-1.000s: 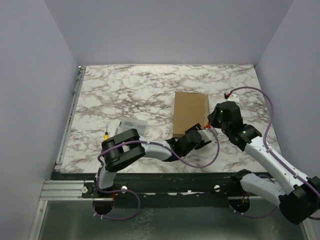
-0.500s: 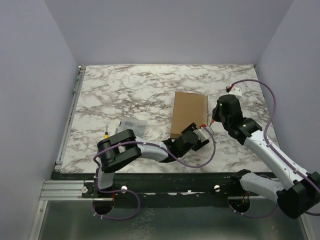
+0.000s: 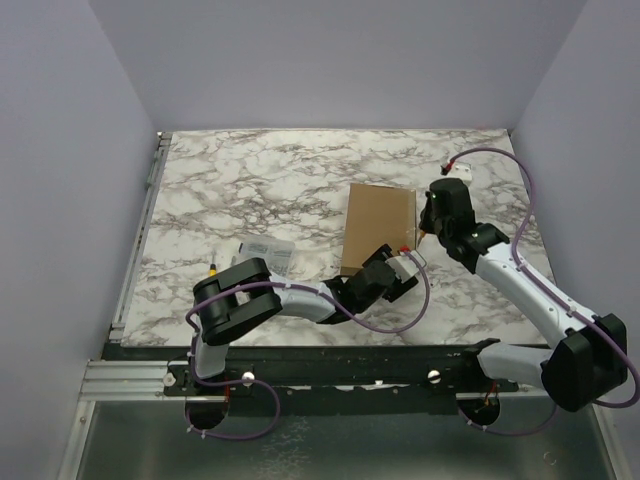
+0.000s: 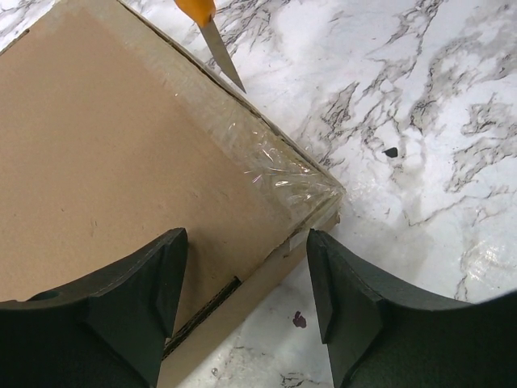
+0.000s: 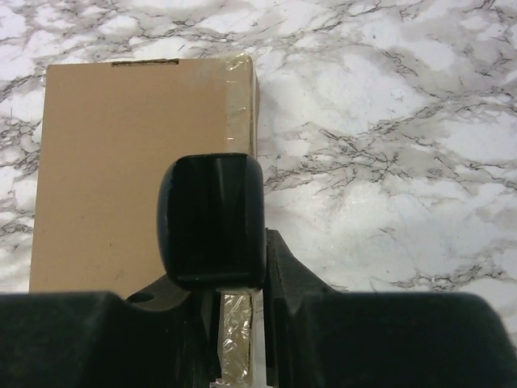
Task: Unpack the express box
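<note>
Express box (image 3: 380, 228) lay flat and closed on the marble table (image 3: 250, 180), right of centre, its long sides running away from the arm bases. Okay, I had my left gripper (image 3: 393, 272) down at the box's near right corner, jaws standing apart. From the left wrist, one finger (image 4: 149, 295) hung over the cardboard top and the other over bare marble, and neither clamped anything. Clear tape (image 4: 279, 170) wrapped that corner and ran on along the edge, wrinkled and shiny. Over on the other side, my right gripper (image 3: 425, 236) sat at the box's right edge, closed on a cutter (image 5: 210, 218) whose black rounded body filled the gap between the fingers in the right wrist view. And there was the blade (image 4: 224, 61), orange collar behind it, tip right at the taped edge. Whether it had broken through the tape, I couldn't tell. A clear organizer case (image 3: 266, 252) sat well to the left of the box, near the left arm's elbow.
</note>
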### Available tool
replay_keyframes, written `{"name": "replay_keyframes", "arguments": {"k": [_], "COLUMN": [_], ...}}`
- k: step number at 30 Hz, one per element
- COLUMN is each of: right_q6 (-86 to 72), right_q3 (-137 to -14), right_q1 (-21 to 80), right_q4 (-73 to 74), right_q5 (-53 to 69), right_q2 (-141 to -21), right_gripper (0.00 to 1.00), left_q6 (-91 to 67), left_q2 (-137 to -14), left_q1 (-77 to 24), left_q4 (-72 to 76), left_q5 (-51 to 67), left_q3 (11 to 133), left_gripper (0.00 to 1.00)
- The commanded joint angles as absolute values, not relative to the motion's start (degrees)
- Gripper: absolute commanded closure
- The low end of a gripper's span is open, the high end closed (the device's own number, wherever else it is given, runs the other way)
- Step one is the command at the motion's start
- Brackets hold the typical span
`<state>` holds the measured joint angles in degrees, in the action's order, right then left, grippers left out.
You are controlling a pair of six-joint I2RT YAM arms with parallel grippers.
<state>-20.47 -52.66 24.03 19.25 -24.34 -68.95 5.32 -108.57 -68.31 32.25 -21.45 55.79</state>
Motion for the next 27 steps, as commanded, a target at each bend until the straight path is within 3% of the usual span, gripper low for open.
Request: {"name": "replay_keyframes", "arguments": {"k": [1, 27], "right_q6": [-19.8, -20.7], "right_q3": [-54.9, -53.6], "right_q1": [23.9, 23.9], "right_q4": [17.0, 17.4], "right_q5": [-23.3, -25.5], "right_q2": [-68.3, -72.5], "right_gripper": [1.00, 1.00], "left_q6": [3.9, 3.3], "left_q2": [-108.4, -108.9], "left_q1": [-67.8, -67.2], "left_q4": [32.9, 33.3], "left_q5": [-19.6, -20.4], "left_q3": [55.9, 54.9], "left_gripper": [0.33, 0.37]}}
